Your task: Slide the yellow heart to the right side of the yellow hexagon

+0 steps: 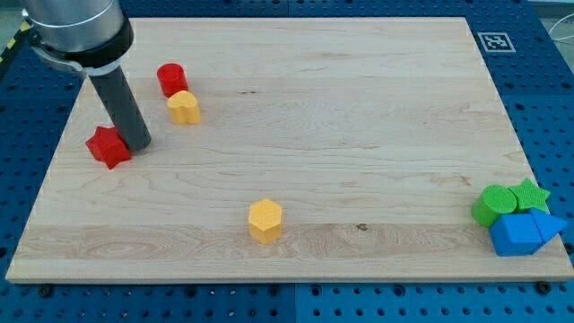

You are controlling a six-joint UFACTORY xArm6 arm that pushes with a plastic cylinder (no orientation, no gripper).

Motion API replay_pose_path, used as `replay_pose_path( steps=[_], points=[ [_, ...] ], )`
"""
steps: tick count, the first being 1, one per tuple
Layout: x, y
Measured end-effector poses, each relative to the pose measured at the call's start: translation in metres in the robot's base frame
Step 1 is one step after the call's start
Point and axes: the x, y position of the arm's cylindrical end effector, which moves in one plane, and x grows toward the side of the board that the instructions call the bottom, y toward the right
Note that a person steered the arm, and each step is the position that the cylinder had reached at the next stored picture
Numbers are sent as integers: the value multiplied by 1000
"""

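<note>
The yellow heart (pixel 184 107) sits just up-right of the end effector's tip (pixel 137 143), which holds nothing. The tip should round behind the heart's upper-left, clearing the red cylinder (pixel 171 79), then push toward the yellow hexagon's (pixel 265 220) right.

arm (pixel 76 27) cut off by the view's top, red star (pixel 108 146) partly behind my tip (pixel 137 142), blue blocks (pixel 523 232) overlapping
</note>
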Motion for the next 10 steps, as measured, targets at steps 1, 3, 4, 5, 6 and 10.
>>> replay_pose_path(
  steps=[1, 3, 4, 5, 6, 10],
  points=[
    [0, 0],
    [-15, -26],
    [-33, -35],
    [-40, -35],
    [-47, -33],
    [-64, 152]
  ],
)
